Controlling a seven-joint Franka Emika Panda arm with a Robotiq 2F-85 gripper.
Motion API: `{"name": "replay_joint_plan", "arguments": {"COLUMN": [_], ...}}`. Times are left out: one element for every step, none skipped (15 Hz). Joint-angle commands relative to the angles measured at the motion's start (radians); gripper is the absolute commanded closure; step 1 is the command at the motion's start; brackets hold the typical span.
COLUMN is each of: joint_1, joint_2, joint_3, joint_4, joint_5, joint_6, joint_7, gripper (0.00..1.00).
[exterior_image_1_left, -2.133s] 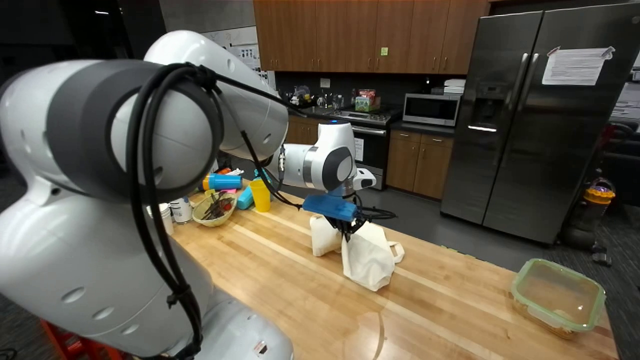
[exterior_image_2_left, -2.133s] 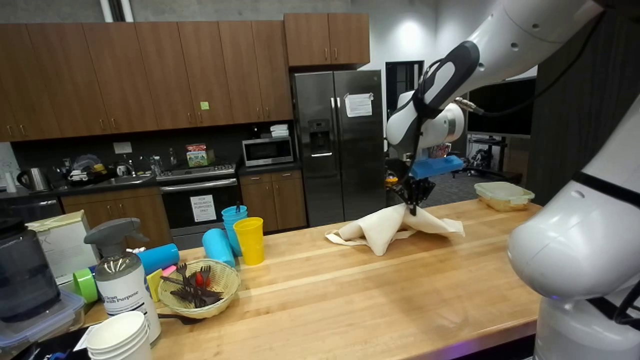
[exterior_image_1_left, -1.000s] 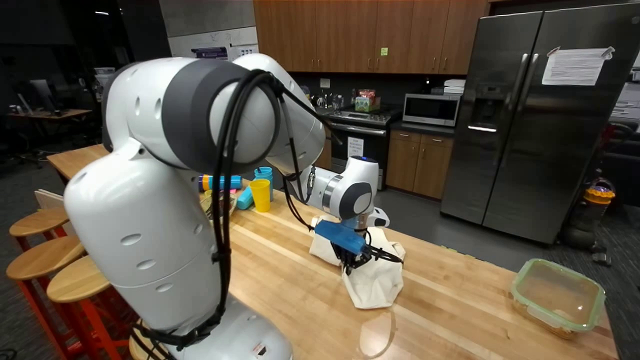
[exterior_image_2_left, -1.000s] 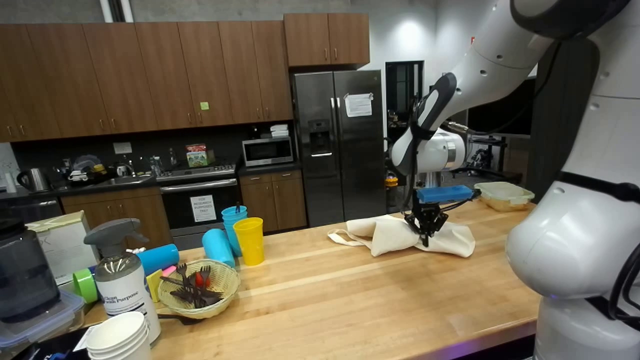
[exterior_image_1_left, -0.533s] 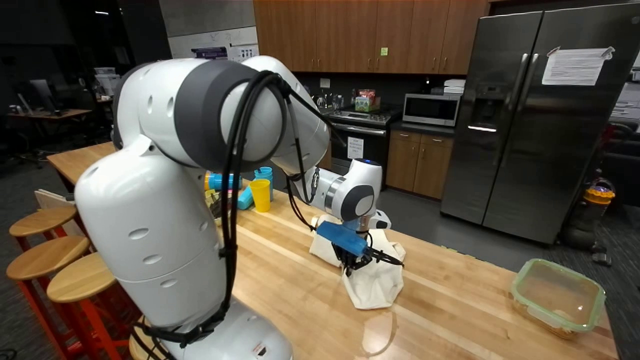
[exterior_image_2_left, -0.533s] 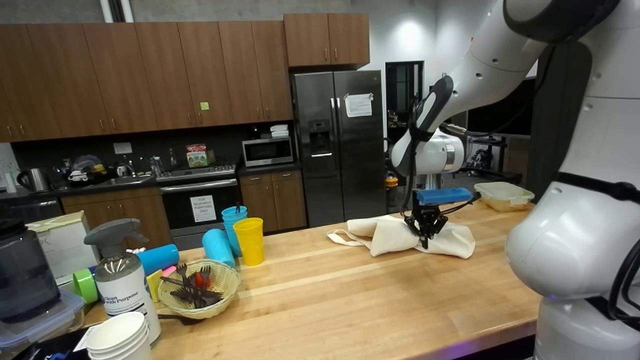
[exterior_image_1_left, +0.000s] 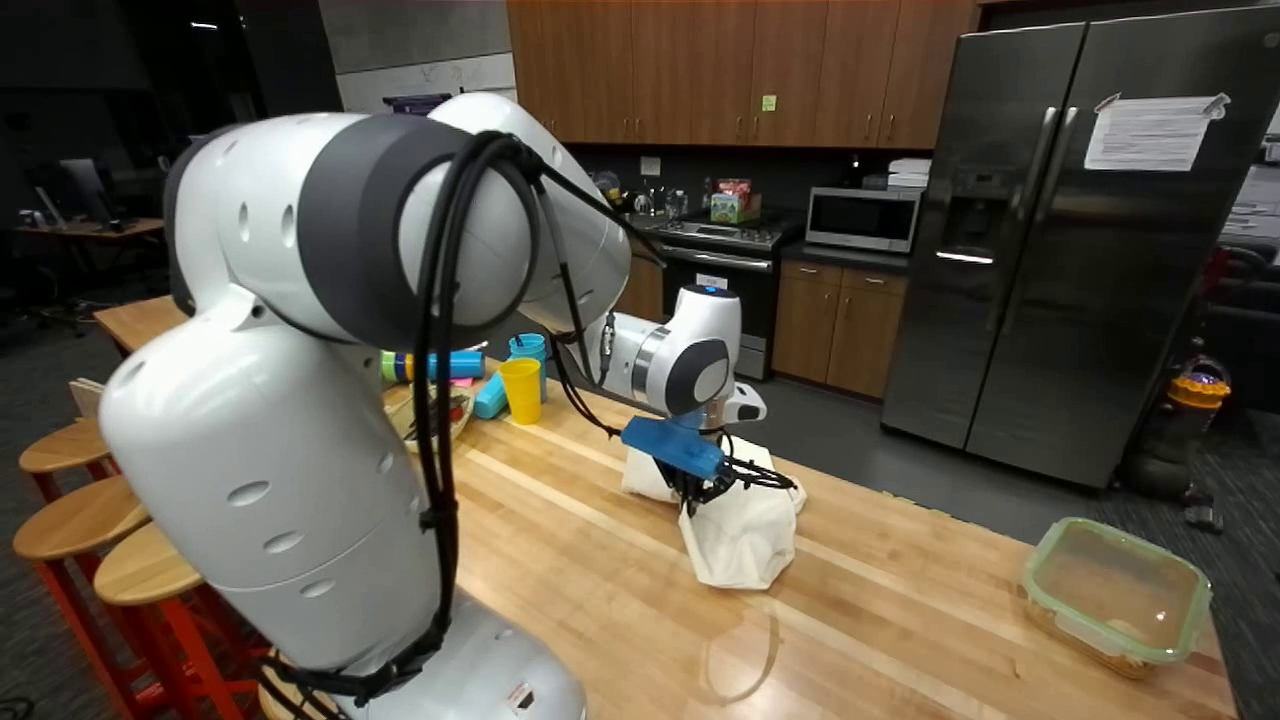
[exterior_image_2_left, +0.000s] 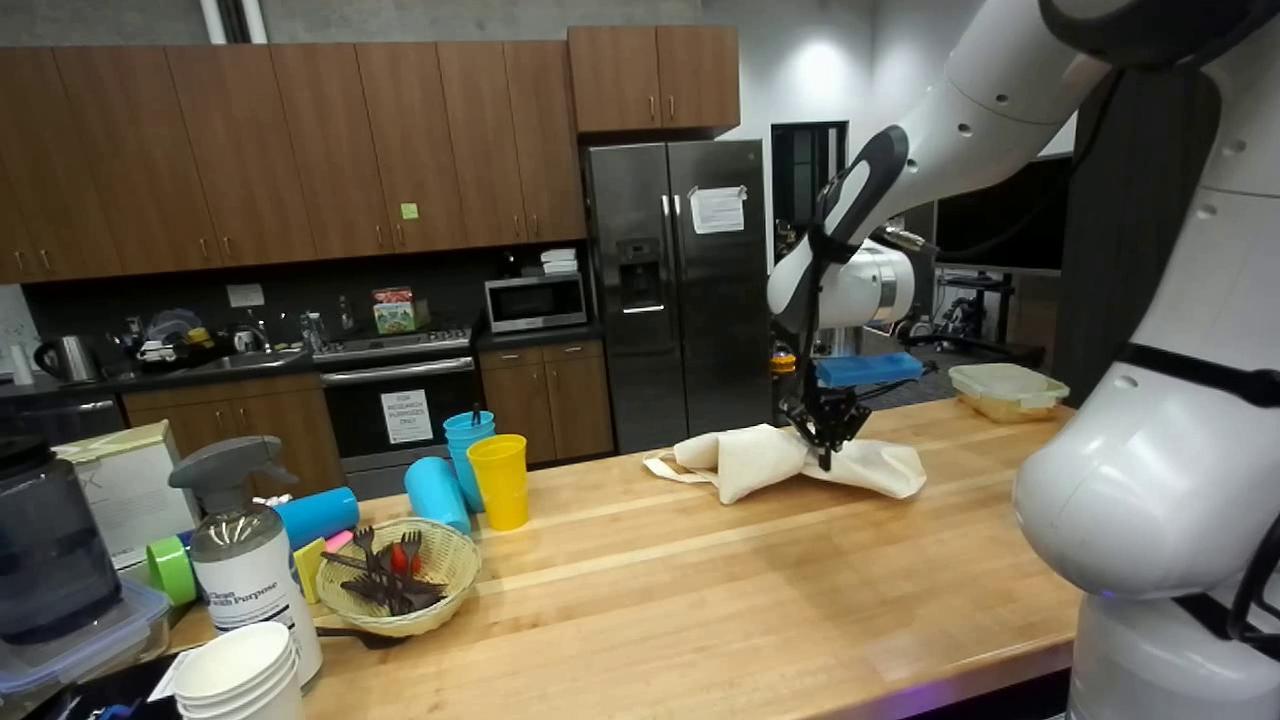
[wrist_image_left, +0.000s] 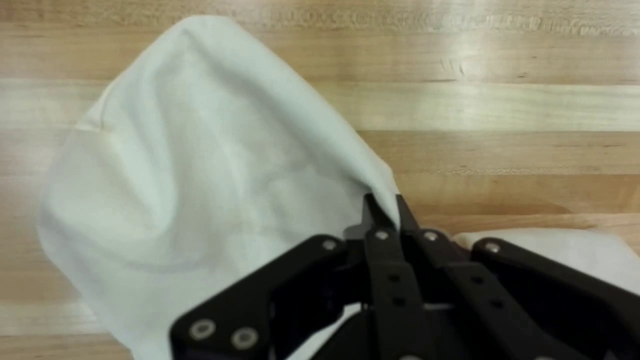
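The gripper (wrist_image_left: 385, 210) pinches a fold of the white cloth (wrist_image_left: 225, 200); in an exterior view the cloth lies on the bench (exterior_image_2_left: 700, 580), its long axis running out to both sides of the grip.
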Motion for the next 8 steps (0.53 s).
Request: {"name": "replay_joint_plan", "arguments": {"joint_1": [-0.012, -0.019, -0.026, -0.034, -0.041, -0.047, -0.054, -0.061], "joint_2": [0.015, 0.030, 0.046, 0.061, 0.077, 0.092, 0.109, 0.123], "joint_3": [-0.020, -0.027, -0.035, -0.045, -0.055, -0.063, -0.072, -0.079], "joint_4": [0.006, 0.006, 0.008, 0.008, 0.008, 0.011, 0.014, 0.016], "joint_5": [0.018, 0.019, 0.023, 0.034, 0.046, 0.064, 0.081, 0.099], "joint_6": [-0.020, -0.028, -0.039, -0.052, -0.060, -0.070, -0.077, -0.085], "joint_7": [-0.008, -0.003, 0.006, 0.008, 0.010, 0.008, 0.008, 0.010], "gripper": [0.99, 0.99, 0.99, 0.99, 0.99, 0.99, 0.99, 0.99]}}
